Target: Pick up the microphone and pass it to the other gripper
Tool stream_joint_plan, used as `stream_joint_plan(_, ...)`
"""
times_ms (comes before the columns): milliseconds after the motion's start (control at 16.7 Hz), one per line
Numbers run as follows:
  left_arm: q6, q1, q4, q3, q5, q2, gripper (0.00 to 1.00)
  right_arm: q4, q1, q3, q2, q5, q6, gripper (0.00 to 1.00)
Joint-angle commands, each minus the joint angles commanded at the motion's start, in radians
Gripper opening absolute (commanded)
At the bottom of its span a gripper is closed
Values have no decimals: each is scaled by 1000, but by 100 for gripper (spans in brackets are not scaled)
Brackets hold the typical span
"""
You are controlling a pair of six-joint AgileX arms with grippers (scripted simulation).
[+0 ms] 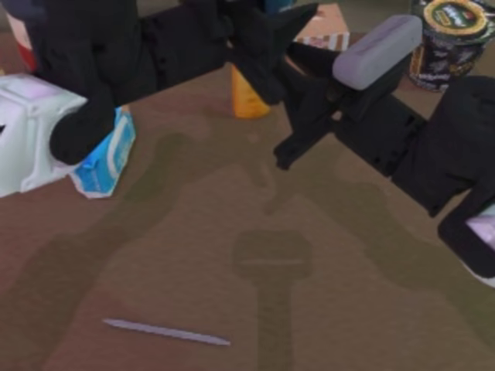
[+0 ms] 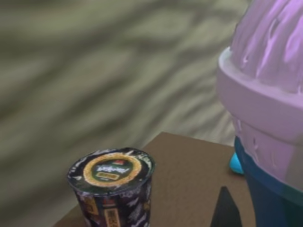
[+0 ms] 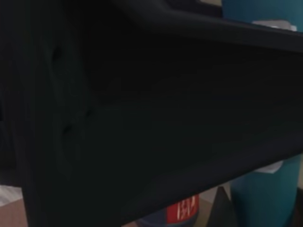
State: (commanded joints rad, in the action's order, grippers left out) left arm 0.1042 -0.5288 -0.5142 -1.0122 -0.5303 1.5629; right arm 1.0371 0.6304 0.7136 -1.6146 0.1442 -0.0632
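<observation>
Microphone [image 2: 265, 94] cut off; left end effector [image 1: 267, 69], right end effector [image 1: 300, 116] overlap, grip indiscernible.

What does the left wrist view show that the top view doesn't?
Only the left wrist view shows the mic, close up: pale pinkish head over a teal handle, with a black fingertip beside it. Only the top view shows both arms meeting at the table's far edge, the grey stick, the blue pack and the orange wedge. Both show the dark noodle cup and the brown table.
</observation>
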Motion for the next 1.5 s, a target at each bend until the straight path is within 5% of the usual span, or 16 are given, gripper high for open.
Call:
stream_joint_plan(720,0,0,0,0,0,0,0,0,0,0,0,0,0,98)
stream_joint_plan(1320,3,2,1,-2,1,-4,0,0,-3,-6,-1,-2,2,100)
stream_joint_plan(1500,3,46,6,21,-41,-26,0,4,-13,-77,68,10,2,100)
